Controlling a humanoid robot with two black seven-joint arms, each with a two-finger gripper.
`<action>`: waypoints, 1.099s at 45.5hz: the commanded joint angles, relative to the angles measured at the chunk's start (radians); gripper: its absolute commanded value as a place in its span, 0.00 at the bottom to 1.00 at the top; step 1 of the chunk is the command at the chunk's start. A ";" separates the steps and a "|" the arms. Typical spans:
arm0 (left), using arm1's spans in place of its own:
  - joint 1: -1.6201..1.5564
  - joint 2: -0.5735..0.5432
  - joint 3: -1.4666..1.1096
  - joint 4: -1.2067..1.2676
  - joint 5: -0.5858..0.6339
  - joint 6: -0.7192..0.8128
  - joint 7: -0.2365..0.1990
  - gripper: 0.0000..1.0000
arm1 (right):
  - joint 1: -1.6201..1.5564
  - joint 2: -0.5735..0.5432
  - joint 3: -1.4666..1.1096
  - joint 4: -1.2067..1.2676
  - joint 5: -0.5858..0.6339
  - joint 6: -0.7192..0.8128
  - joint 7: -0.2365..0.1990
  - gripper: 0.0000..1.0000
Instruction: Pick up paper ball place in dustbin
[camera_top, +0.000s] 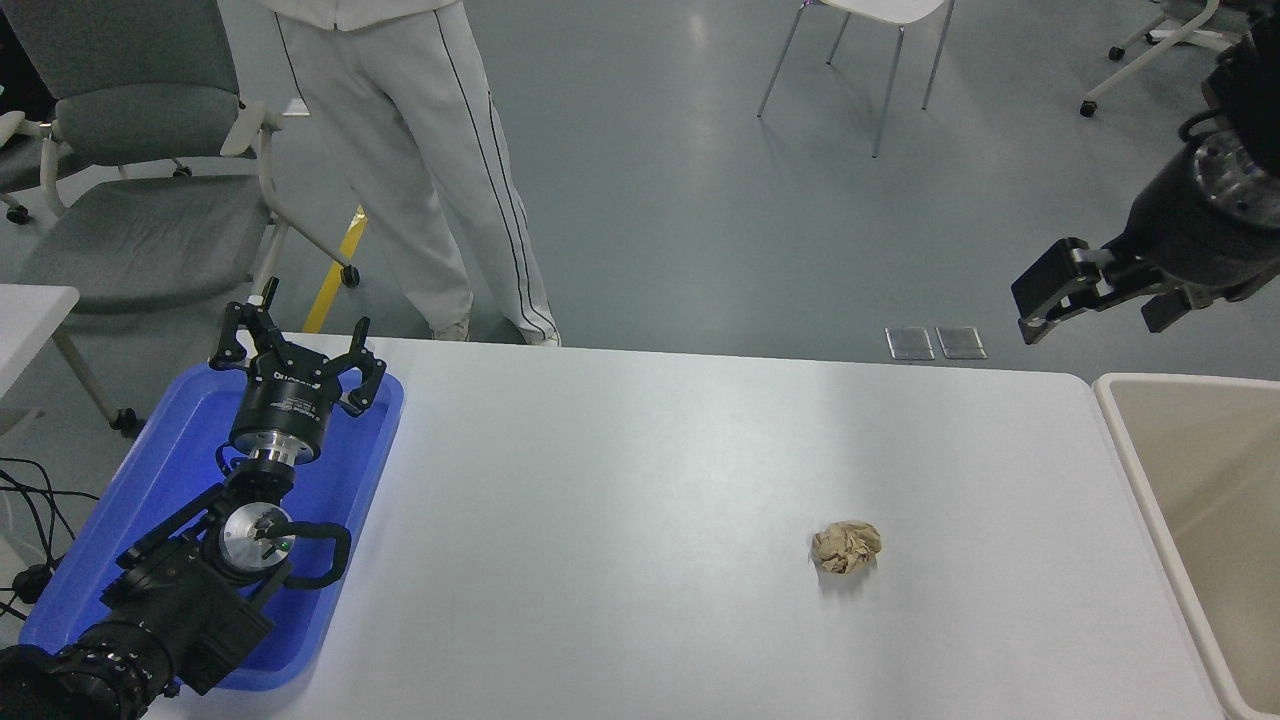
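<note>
My right gripper hangs spread, well apart from the paper ball; coming down crooked could knock it across the counter.

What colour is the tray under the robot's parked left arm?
Blue: the tray shows clearly in the head view, beneath the left gripper.

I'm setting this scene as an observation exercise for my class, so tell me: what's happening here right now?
Nothing is held yet. The paper ball lies alone on the white table, with the cream dustbin at the table's right end. The right pincer hangs open, high at the right, beyond the table's far edge and well away from the ball. The left pincer is parked open over a blue tray at the lower left. A person stands beyond the far side.
</note>
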 joint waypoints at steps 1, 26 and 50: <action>0.000 -0.001 0.000 0.000 0.000 0.000 0.000 1.00 | -0.051 0.000 0.077 -0.022 0.000 0.000 0.000 1.00; -0.002 -0.001 0.000 0.000 0.000 0.000 0.000 1.00 | -0.263 0.068 0.238 -0.030 -0.001 0.000 -0.002 1.00; -0.002 -0.001 0.000 0.000 0.000 0.000 0.000 1.00 | -0.493 0.114 0.250 -0.033 -0.020 -0.439 -0.002 1.00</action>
